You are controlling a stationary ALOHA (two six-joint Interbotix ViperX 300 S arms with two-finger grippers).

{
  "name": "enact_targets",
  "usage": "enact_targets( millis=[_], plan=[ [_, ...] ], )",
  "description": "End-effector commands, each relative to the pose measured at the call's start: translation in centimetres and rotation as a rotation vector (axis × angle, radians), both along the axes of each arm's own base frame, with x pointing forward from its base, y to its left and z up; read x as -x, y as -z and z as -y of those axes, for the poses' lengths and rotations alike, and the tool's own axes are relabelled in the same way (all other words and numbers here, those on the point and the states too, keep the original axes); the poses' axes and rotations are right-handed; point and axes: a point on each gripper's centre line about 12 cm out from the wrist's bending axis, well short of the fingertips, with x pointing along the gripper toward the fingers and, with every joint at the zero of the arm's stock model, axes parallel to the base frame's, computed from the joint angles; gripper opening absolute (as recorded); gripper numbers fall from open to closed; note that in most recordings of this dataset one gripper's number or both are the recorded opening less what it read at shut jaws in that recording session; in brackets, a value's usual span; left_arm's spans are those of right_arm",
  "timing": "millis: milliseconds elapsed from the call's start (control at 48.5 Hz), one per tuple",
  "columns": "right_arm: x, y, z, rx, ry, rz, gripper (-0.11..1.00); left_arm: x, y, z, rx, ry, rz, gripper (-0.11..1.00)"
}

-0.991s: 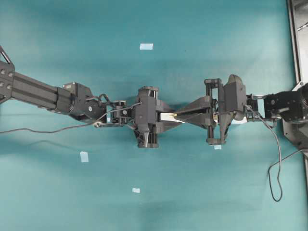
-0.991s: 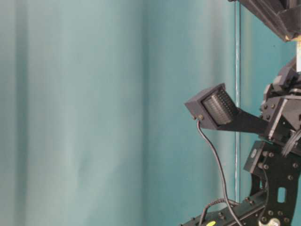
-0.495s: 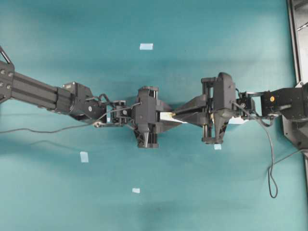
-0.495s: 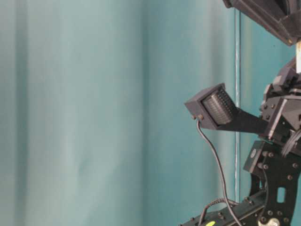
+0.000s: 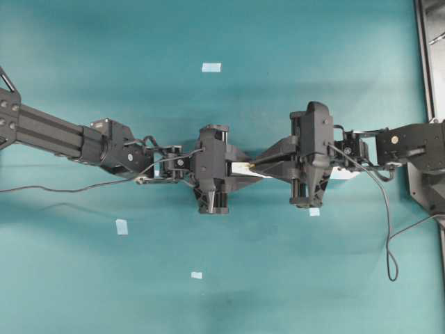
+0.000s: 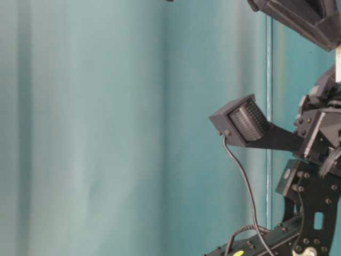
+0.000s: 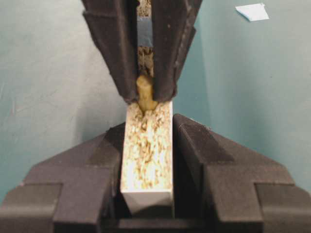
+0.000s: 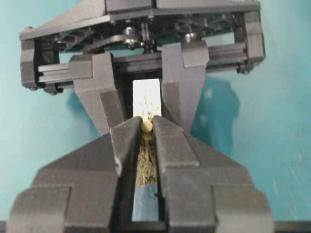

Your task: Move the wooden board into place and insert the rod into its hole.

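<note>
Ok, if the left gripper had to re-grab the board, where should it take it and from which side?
Probably where it grips now: the two long narrow edges of the wooden board, near its end, coming in lengthwise from that end. The strip is narrow enough to sit between the left gripper's pads, and this leaves the face clear for the rod in the right gripper.

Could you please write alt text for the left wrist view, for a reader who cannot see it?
The right gripper pinches the rod upright, its lower end on the face of the wooden board, which the left gripper clamps by its edges. Beneath lies a teal table.
</note>
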Motion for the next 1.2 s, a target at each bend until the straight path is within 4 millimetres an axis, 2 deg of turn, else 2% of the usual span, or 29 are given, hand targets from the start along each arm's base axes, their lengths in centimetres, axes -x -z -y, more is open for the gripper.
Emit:
enact_targets(
  millis=[0,268,310,433,557,598,702,867,1176],
  plan=[
    [1.2,1.1,-0.4,-0.007,-0.012,-0.081,0.11,0.3,0.2,1.3,0.002,0.028,-0.026,0.24],
    [0.8,0.6,-0.7,-0.004,-0.025,-0.060,0.11,0.3,0.1,1.3,0.002,0.029,-0.029,0.24],
    [0.6,0.2,-0.7,-0.004,-0.025,-0.048,0.14,0.4,0.3,1.3,0.002,0.029,-0.035,0.24],
    [0.0,-1.3,-0.7,-0.003,-0.026,0.000,0.43,0.4,0.3,1.3,0.002,0.029,-0.041,0.24],
    [-0.4,-3.9,-0.7,0.000,-0.028,0.084,0.77,0.4,0.3,1.3,0.002,0.029,-0.041,0.24],
    [-0.4,-4.7,-0.7,0.000,-0.028,0.109,0.82,0.4,0.3,1.3,0.002,0.030,-0.041,0.24],
    [0.0,-6.8,-0.7,-0.001,-0.028,0.178,0.82,0.4,0.3,1.3,0.002,0.029,-0.041,0.24],
    [1.0,-8.8,-0.7,-0.002,-0.025,0.247,0.82,0.4,0.3,1.3,0.002,0.029,-0.041,0.24],
    [2.2,-8.3,-0.3,0.000,-0.013,0.239,0.82,0.3,0.1,1.3,-0.002,0.031,-0.035,0.24]
  ],
)
